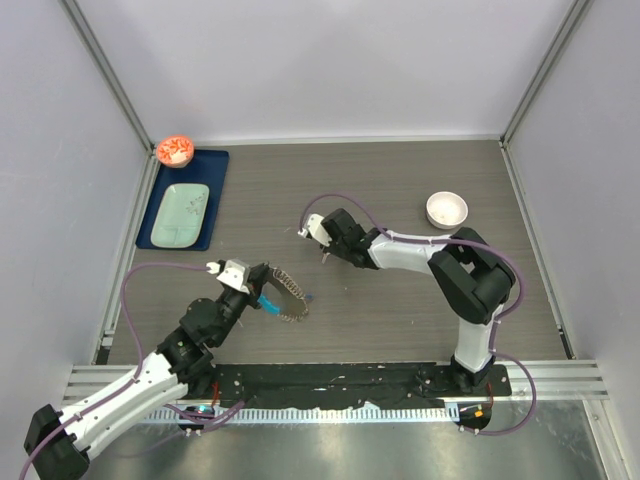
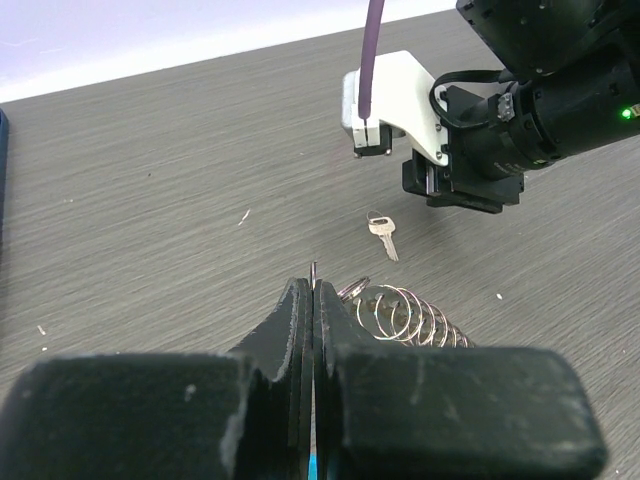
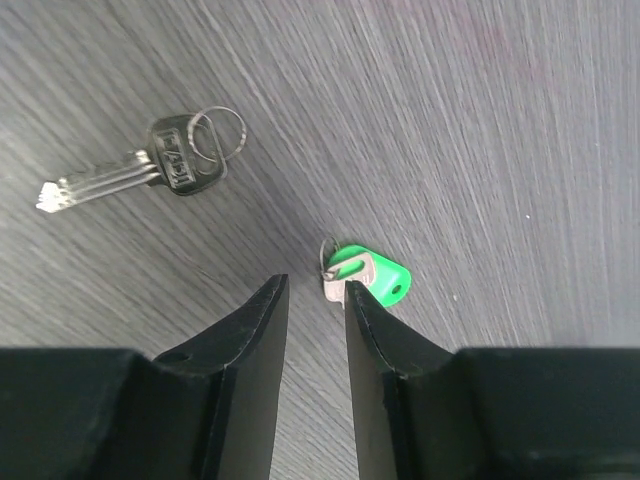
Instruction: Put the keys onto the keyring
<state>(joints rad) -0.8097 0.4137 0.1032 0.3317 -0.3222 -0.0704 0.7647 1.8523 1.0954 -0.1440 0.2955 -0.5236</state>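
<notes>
My left gripper [image 1: 258,283] is shut on the keyring [image 1: 289,297], a coil of silvery chain with a light-blue strap [image 1: 268,303], held above the table. In the left wrist view the jaws [image 2: 313,285] pinch a thin metal ring, and the chain [image 2: 412,316] lies just right of them. My right gripper [image 1: 325,245] is open, low over the table. In the right wrist view [image 3: 315,285] the green-headed key [image 3: 375,274] lies at my right fingertip, partly behind it. The silver key [image 3: 150,172] with a small ring lies farther left, also in the left wrist view [image 2: 382,230].
A white bowl [image 1: 446,209] stands at the back right. A blue tray [image 1: 212,165] with a pale green plate [image 1: 180,214] and an orange bowl [image 1: 175,150] sits at the back left. Grey walls close in the sides and back.
</notes>
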